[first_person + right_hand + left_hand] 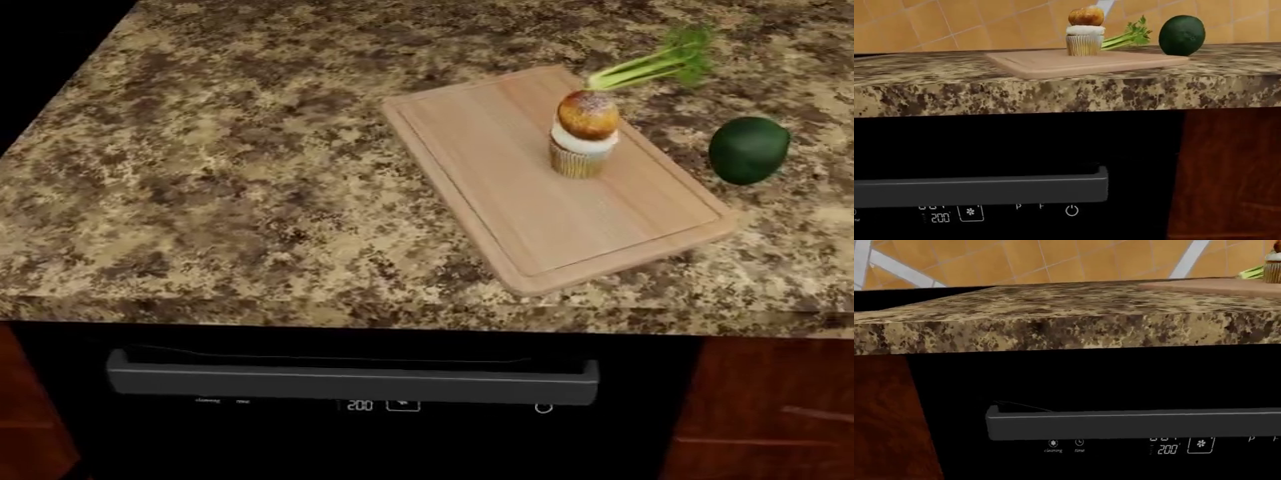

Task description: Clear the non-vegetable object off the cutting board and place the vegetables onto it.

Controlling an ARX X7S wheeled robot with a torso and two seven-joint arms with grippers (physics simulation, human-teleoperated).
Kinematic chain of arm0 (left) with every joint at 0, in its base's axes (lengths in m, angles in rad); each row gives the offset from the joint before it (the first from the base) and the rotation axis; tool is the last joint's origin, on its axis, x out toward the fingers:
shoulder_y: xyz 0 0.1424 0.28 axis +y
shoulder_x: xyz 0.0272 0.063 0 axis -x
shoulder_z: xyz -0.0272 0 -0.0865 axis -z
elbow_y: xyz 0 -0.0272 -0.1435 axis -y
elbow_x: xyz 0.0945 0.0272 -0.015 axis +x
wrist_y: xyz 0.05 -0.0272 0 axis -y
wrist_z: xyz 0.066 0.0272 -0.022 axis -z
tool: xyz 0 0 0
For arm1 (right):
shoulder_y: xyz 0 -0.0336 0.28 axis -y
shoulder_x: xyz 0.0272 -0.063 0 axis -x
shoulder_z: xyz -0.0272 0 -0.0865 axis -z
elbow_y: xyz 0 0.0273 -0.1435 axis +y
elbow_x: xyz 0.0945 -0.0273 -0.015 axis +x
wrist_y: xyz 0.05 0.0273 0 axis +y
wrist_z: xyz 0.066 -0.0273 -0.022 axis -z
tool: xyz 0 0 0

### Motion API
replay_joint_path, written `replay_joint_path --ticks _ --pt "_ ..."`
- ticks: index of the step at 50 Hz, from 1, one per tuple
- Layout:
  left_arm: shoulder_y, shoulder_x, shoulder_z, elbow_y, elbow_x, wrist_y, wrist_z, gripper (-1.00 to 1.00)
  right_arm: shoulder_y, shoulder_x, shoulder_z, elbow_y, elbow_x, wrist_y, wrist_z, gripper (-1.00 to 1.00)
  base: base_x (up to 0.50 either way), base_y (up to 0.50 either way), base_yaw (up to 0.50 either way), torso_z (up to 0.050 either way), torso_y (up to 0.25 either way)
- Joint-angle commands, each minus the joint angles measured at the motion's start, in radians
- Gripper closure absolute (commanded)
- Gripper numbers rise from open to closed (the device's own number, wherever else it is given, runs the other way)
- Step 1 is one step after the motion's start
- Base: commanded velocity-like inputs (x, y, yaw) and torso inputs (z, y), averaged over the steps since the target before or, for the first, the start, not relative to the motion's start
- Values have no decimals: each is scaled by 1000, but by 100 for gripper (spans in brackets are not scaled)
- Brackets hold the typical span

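A cupcake [583, 134] with a golden-brown top and pale paper cup stands on the light wooden cutting board [507, 160]. The celery stalk [654, 66] lies on the counter behind the board, leafy end to the right. The dark green rounded vegetable [747, 149] sits on the counter right of the board. The right wrist view shows the cupcake [1085, 31], board [1054, 63], celery [1127, 37] and green vegetable [1181, 35] from just above counter height. The left wrist view shows the cupcake [1273, 266] and board [1214, 286] at its edge. Neither gripper shows in any view.
The speckled granite counter [214, 180] spans the head view. Below it is a black oven with a dark handle bar [347, 380] and lit display. Reddish wooden cabinet fronts [1227, 170] flank it. An orange tiled wall [1054, 260] lies behind.
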Motion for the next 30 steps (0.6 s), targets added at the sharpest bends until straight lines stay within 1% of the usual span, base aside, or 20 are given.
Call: replay_joint_path --ticks 1,30 --pt "2 0 -2 -2 -14 10 16 -100 0 -2 -4 -12 -12 15 4 -100 0 -500 0 0 0" --pt "3 -33 38 11 -45 11 -24 -100 1 31 -44 -9 21 6 42 -100 0 -500 0 0 0"
